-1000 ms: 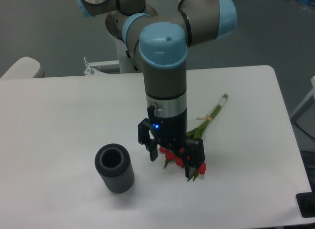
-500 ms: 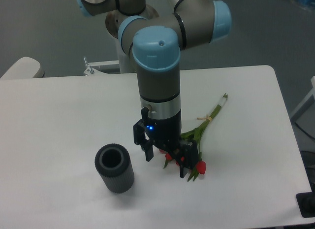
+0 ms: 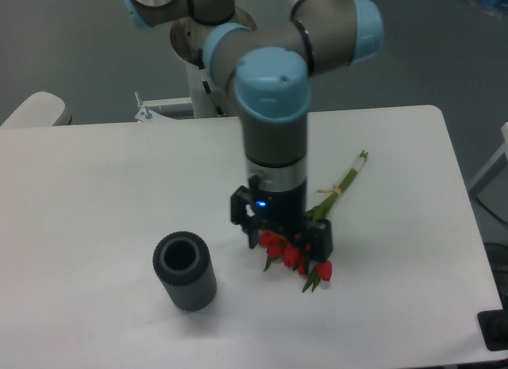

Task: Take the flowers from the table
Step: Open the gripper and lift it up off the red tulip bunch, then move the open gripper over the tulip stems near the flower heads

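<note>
Tool [image 3: 287, 244] spread open over the flowers [image 3: 305, 250] on the counter [image 3: 95, 194]; risks crushing buds, or slipping off loose stems.

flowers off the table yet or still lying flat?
Lying flat. The flowers rest on the table, stems reaching up-right, red buds beneath the gripper, whose fingers are still high above the buds. No lift visible.

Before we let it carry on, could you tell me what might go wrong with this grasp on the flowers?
The gripper hangs open over the red bud end of the flowers, not the banded stems, so closing there could crush or bruise the buds. Held by one end, the long stems may droop or slip. The dark cylinder stands to the left; a sideways swing could knock it.
</note>
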